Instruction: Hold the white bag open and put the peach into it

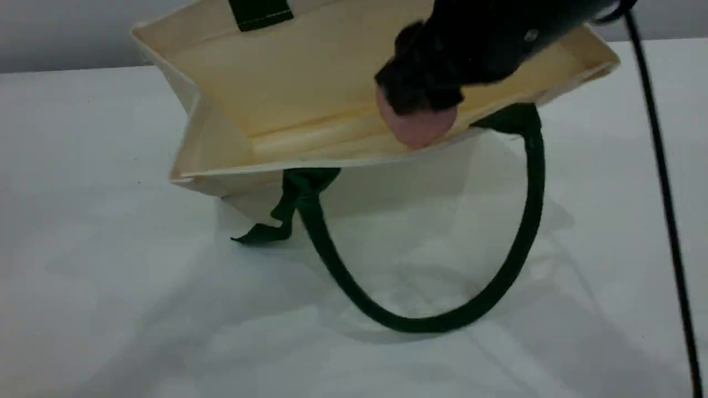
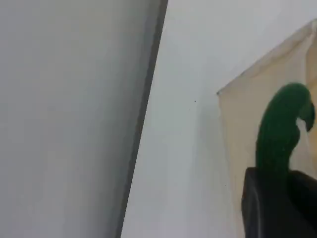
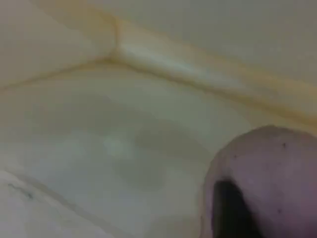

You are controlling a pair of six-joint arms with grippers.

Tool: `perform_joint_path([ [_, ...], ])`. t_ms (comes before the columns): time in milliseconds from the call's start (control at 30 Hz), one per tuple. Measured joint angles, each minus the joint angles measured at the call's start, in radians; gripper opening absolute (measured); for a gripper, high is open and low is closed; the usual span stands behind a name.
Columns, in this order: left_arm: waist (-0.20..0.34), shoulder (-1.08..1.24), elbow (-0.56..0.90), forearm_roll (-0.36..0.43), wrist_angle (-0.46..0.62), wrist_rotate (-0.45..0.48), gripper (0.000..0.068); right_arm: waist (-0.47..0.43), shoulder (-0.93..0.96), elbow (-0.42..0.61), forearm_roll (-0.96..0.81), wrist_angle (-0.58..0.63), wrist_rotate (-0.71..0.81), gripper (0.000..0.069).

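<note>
The white bag (image 1: 298,83) lies on its side with its mouth wide open toward the scene camera. Its upper wall is raised by a dark green handle (image 1: 260,14) that runs off the top edge. In the left wrist view my left gripper (image 2: 277,198) is shut on that green rope handle (image 2: 282,129), beside the bag's cream wall (image 2: 242,124). My right gripper (image 1: 420,102) is shut on the pink peach (image 1: 417,124) and holds it just inside the bag's mouth, above the lower wall. The right wrist view shows the peach (image 3: 267,168) close up over the bag's inner floor (image 3: 124,124).
The bag's second green handle (image 1: 531,221) loops out onto the white table (image 1: 110,276) in front of the mouth. A black cable (image 1: 664,193) hangs down along the right side. A grey wall (image 2: 69,119) stands behind the table.
</note>
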Motion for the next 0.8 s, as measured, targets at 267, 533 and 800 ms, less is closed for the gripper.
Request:
perform_joint_path([
  [267,0.001,0.000,0.000,0.001,0.001,0.000,0.0087,0.000,0.084,0.000,0.014,-0.123,0.004,0.0364],
  [533,0.001,0.000,0.000,0.001,0.001,0.000,0.0087,0.000,0.048,0.000,0.059,-0.119,0.048,0.0554],
  [800,0.001,0.000,0.000,0.023,0.001,0.000,0.0087,0.000,-0.086,0.000,0.058,-0.007,0.052,0.0587],
])
